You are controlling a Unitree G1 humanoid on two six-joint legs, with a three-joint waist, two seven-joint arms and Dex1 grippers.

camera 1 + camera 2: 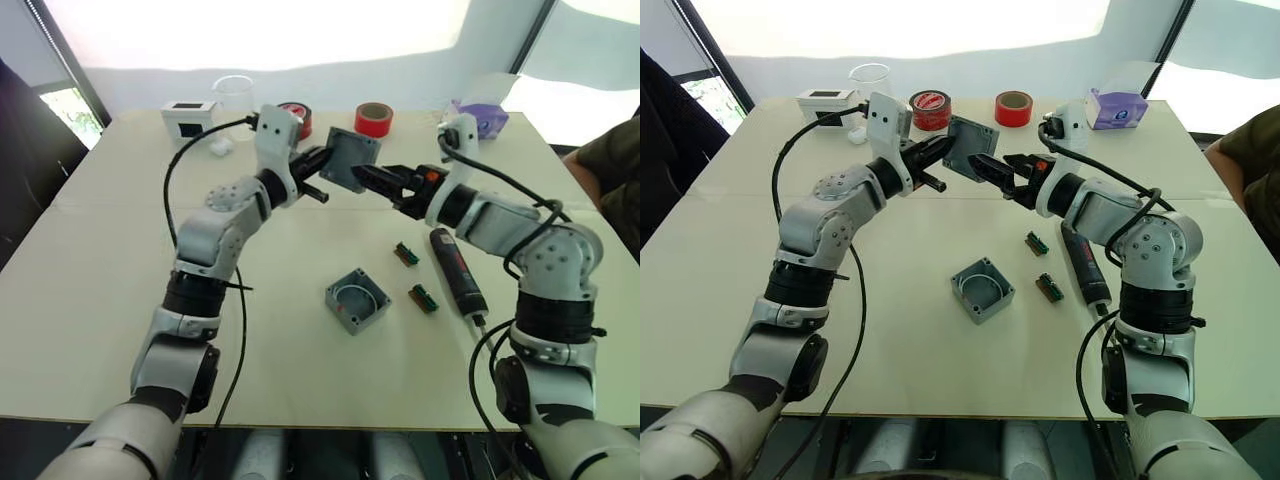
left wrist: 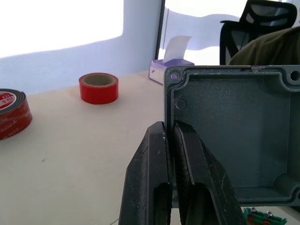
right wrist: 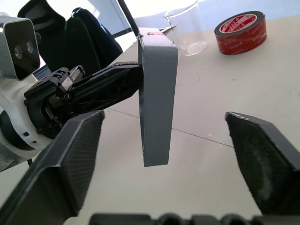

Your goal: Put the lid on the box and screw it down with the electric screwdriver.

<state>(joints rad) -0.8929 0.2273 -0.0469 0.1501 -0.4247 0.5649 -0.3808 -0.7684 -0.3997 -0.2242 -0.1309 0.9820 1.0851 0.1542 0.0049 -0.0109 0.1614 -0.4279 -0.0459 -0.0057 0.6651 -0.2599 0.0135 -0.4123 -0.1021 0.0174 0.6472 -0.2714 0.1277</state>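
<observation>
The grey lid [image 1: 350, 158] hangs tilted above the far middle of the table, my left gripper [image 1: 322, 172] shut on its rim. In the left wrist view the black fingers [image 2: 159, 159] pinch the lid's [image 2: 234, 140] edge, its hollow side facing the camera. Just right of the lid my right gripper [image 1: 368, 178] stands open; in the right wrist view the lid [image 3: 157, 93] shows edge-on between its spread fingers [image 3: 70, 154], untouched. On the table below rests the open grey box [image 1: 356, 300]. To its right lies the black electric screwdriver [image 1: 457, 270].
Two small green parts [image 1: 405, 253] [image 1: 423, 298] lie between box and screwdriver. At the back stand a white box [image 1: 188, 117], a clear beaker [image 1: 234, 98], two red tape rolls [image 1: 373, 119] [image 1: 931, 109] and a purple tissue box [image 1: 480, 118]. A person's arm [image 1: 610, 160] reaches the right edge.
</observation>
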